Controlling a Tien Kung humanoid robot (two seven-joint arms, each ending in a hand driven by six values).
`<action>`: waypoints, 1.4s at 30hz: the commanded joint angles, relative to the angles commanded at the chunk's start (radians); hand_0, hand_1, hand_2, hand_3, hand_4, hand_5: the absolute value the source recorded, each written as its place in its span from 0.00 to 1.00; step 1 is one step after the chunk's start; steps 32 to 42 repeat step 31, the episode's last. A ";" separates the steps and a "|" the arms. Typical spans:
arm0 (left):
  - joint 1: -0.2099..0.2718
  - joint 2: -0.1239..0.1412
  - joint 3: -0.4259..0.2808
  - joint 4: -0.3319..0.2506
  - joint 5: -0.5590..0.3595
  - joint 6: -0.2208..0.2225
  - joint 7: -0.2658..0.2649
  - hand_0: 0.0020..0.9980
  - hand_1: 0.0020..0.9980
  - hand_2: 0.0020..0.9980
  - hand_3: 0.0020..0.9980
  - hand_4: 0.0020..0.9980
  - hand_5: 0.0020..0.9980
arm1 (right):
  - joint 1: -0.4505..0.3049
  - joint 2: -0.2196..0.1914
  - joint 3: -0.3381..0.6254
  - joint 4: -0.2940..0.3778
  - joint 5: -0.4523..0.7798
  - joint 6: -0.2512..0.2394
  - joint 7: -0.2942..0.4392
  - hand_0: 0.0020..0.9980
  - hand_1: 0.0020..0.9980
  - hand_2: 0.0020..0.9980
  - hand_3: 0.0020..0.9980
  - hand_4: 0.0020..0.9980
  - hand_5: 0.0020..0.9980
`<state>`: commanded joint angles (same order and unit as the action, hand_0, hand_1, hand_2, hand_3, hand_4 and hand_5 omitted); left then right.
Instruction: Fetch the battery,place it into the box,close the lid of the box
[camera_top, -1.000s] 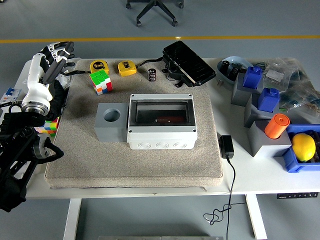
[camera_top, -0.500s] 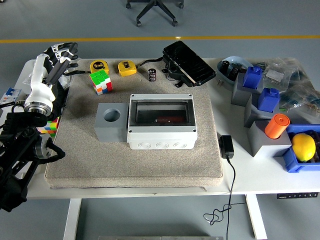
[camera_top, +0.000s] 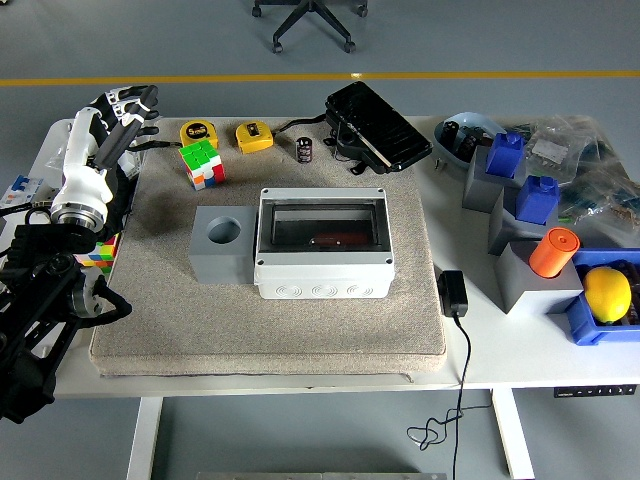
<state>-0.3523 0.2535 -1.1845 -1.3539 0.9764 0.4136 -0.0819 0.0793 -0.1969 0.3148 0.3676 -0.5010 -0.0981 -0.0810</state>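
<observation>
— Looking along the mat (camera_top: 200, 330), where's free room?
— Its front strip is bare. The left hand (camera_top: 122, 110) hangs over the far-left corner, fingers spread, holding nothing.
— And the battery (camera_top: 305, 150)?
— Upright near the far edge, behind the box (camera_top: 322, 243), whose clear lid lies shut. A cube (camera_top: 202, 164) and two tape measures (camera_top: 226, 134) stand between hand and battery.

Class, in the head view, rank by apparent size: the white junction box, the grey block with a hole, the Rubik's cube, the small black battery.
1. White junction box
2. Grey block
3. Rubik's cube
4. Battery
</observation>
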 joint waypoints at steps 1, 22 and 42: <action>0.000 0.000 0.001 0.000 0.000 0.000 0.000 0.51 0.63 0.62 0.63 0.97 0.56 | 0.001 0.000 -0.001 0.000 0.000 0.000 0.000 0.62 0.66 0.67 0.58 0.94 0.45; -0.008 0.005 0.022 -0.001 -0.002 -0.002 0.003 0.51 0.63 0.62 0.63 0.97 0.55 | 0.006 -0.006 -0.013 0.001 0.003 0.000 -0.001 0.62 0.66 0.67 0.58 0.94 0.45; -0.010 0.007 0.027 -0.002 -0.002 -0.003 0.005 0.51 0.62 0.62 0.63 0.97 0.55 | 0.009 -0.008 -0.015 0.003 0.001 0.000 0.000 0.62 0.66 0.67 0.58 0.94 0.45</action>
